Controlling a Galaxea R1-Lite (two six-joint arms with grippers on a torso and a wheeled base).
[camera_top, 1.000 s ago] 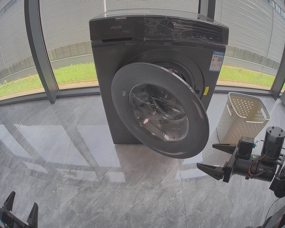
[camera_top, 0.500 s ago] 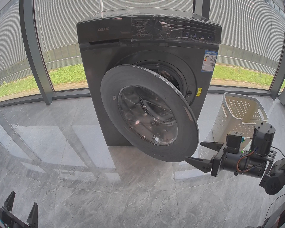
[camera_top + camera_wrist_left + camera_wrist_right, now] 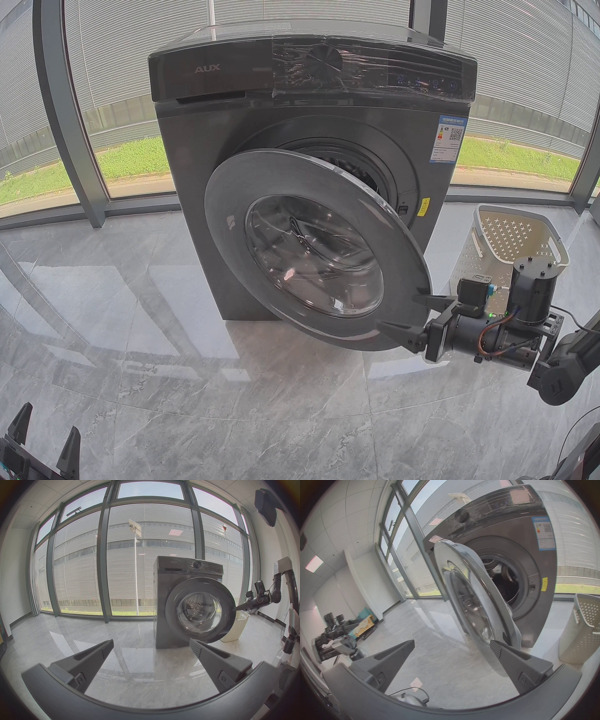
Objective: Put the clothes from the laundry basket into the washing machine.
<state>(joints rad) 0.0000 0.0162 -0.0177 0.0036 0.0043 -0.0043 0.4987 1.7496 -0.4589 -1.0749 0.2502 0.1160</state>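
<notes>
The dark grey washing machine (image 3: 312,125) stands by the windows, its round door (image 3: 312,250) swung half open towards me. The drum opening (image 3: 506,586) behind the door is dark. A white perforated laundry basket (image 3: 519,250) stands on the floor right of the machine; what I see of its inside is bare walls, and its bottom is hidden. My right gripper (image 3: 400,312) is open, held level at the door's lower right rim, with that rim (image 3: 500,630) close to one finger. My left gripper (image 3: 44,437) is open, low at the near left, far from the machine.
Glossy grey floor tiles (image 3: 156,350) spread wide in front and to the left of the machine. Tall windows with dark frames (image 3: 62,125) close the back. Desks with gear (image 3: 340,633) stand far off across the room.
The head camera has moved nearer, so the machine looks larger. My right gripper has moved left, from beside the basket up to the door's lower right rim, still open. The left gripper stays put.
</notes>
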